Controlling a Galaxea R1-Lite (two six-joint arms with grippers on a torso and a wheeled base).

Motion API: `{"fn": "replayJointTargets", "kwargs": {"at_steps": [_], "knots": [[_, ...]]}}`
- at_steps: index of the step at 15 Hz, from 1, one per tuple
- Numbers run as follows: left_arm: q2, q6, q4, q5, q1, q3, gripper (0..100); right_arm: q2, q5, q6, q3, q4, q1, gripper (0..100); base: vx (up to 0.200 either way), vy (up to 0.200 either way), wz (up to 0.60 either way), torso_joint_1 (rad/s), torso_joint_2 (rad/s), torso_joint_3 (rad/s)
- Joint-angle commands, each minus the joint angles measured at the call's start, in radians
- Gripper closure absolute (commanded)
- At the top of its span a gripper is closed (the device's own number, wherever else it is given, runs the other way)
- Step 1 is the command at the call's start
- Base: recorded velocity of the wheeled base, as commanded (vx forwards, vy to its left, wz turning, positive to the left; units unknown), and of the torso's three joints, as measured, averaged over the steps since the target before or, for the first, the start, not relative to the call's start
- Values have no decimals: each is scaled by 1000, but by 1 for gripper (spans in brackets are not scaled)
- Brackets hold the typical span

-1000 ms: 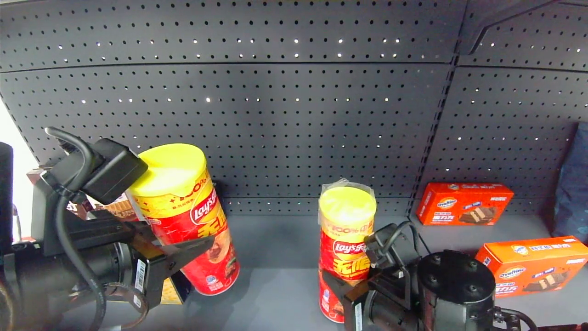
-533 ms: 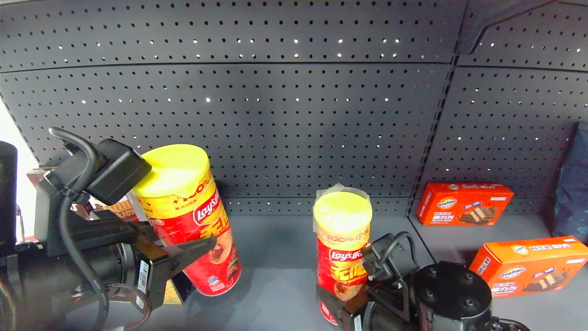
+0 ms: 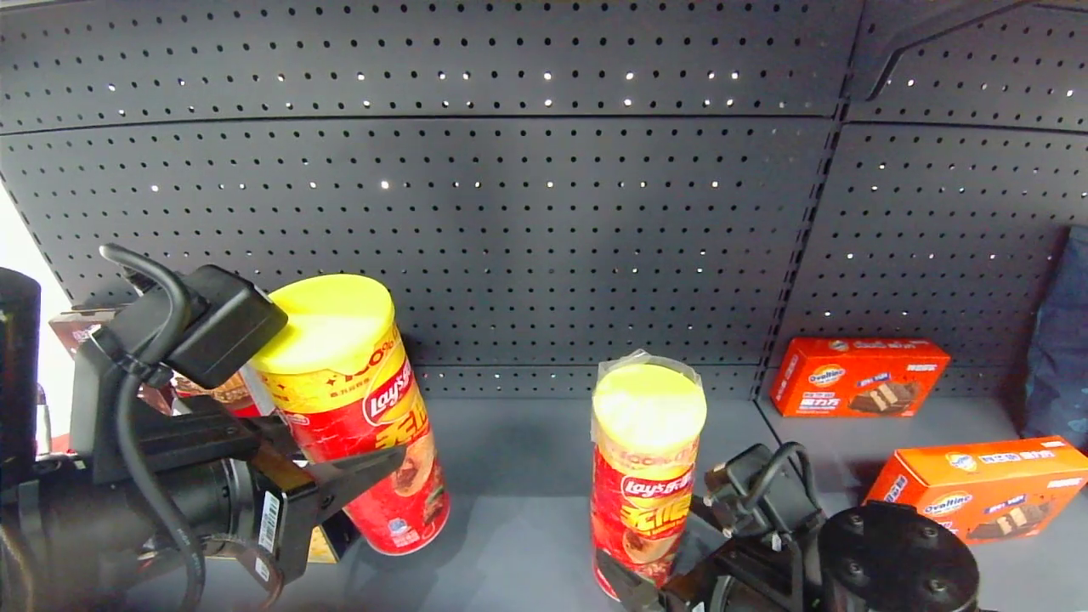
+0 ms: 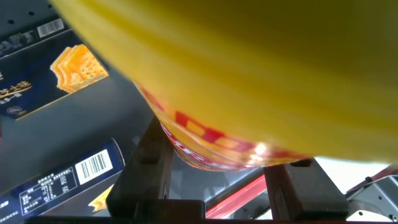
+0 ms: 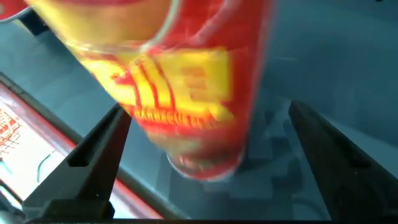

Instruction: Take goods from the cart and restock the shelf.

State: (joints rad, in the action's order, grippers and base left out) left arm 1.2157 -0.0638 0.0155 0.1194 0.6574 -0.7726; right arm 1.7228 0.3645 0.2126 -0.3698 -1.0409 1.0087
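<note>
Overall, grey shelf (image 3: 527, 442) with pegboard back. Left chip can (image 3: 357, 399), yellow lid, is held above the shelf's left part, tilted, top leaning away from the pegboard. Left tool (image 4: 217, 171) is clamped on its body, one finger on each side. Middle chip can (image 3: 648, 476) stands upright near shelf centre. Right tool (image 5: 208, 112) is spread wide around its lower part, both fingers clear of it. Two orange boxes (image 3: 858, 376) (image 3: 986, 489) lie flat at right.
</note>
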Motion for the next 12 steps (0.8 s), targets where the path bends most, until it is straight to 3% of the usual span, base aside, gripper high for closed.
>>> {"fn": "replayJointTargets", "kwargs": {"at_steps": [1, 3, 6, 8, 10, 12], "knots": [[1, -1, 0, 0, 5, 2, 100, -98, 21, -5, 48, -5, -1, 0, 0, 0, 0, 0, 0, 0], [1, -2, 0, 0, 21, 2, 100, -184, 53, -18, 111, 4, -5, 0, 0, 0, 0, 0, 0, 0], [1, -2, 1, 8, 41, 4, 100, -379, 53, -179, 155, 51, -21, 0, 0, 0, 0, 0, 0, 0], [1, -2, 0, 13, 47, 2, 100, -482, 56, -193, 134, 156, -22, 0, 0, 0, 0, 0, 0, 0], [-1, -2, 0, 13, 48, 10, 100, -643, 120, -190, 92, 369, -45, 0, 0, 0, 0, 0, 0, 0], [-2, -1, 0, 13, 51, 26, 100, -689, 168, -188, 54, 476, -145, 0, 0, 0, 0, 0, 0, 0]]}}
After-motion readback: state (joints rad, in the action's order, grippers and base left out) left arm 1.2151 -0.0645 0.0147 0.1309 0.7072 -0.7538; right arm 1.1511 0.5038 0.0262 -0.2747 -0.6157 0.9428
